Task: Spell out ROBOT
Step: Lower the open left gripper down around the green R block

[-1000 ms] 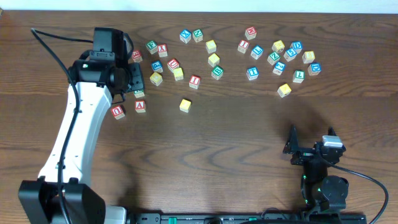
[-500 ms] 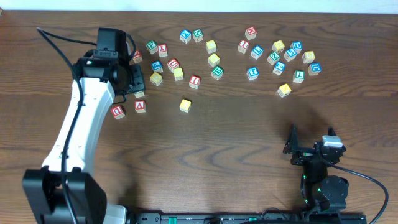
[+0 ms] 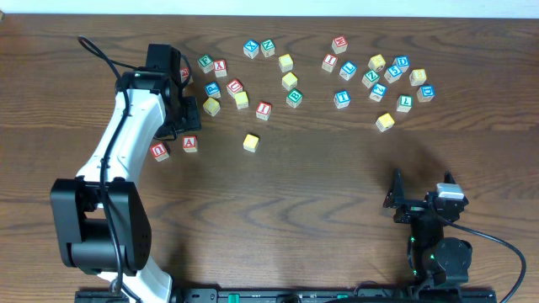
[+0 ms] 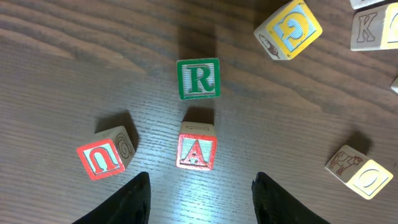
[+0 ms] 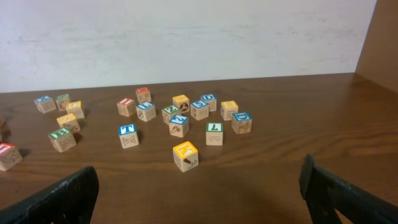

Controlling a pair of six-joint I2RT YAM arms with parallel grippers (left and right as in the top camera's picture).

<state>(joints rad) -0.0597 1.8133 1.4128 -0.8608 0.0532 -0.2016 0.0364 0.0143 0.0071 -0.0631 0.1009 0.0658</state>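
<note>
R (image 4: pixel 198 78): green-bordered, letter up, flat on the bench (image 3: pixel 295 210). Shows in the left wrist view, straight ahead of the left tool (image 4: pixel 200 186). Touches nothing. Sits toward the bench's 10 o'clock and, from overhead, hides for the most part under that tool.

A (image 4: pixel 196 149), red: lies at 6 o'clock of R, just beside it with a thin gap. Lines up with the space between the tool's fingers, beyond their tips.

U (image 4: pixel 102 157), red, turned a little: rests at 8 o'clock of R, near A but apart from it.

G (image 4: pixel 288 30), yellow, tilted: stands at 2 o'clock of R, apart. K (image 4: pixel 370 28): past G, cut by the frame edge.

O (image 4: pixel 360 174), yellow face: lies alone at 4 o'clock of R, well apart from it.

Left tool: fingers apart, nothing between them, hanging above the bench.

T (image 3: pixel 341 98), blue-bordered: sits toward the bench's 1 o'clock among the far scatter of cubes, well apart from R.

B: cannot tell which blue-bordered cube at this size.

Right tool (image 5: pixel 199 177): fingers spread wide, gripping nothing. Hangs well above the bench at its 4 o'clock, well apart from every cube.
</note>
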